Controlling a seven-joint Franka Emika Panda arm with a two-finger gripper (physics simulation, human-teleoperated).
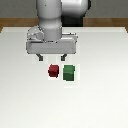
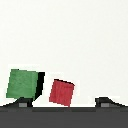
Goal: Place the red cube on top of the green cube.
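The red cube (image 1: 53, 71) rests on the white table, turned slightly askew. Right beside it, toward the exterior view's right, sits the slightly larger green cube (image 1: 69, 73); a narrow gap separates them. My gripper (image 1: 52, 58) hangs open above and just behind the red cube, with nothing between its fingers. In the wrist view the red cube (image 2: 62, 92) lies between the two fingertips (image 2: 22, 103), and the green cube (image 2: 22, 83) is off to one side of it. The gripper (image 2: 64, 103) touches neither cube.
The white table (image 1: 20, 95) stretches all round the cubes, with a brown floor strip behind its far edge. The arm's grey body rises behind the cubes.
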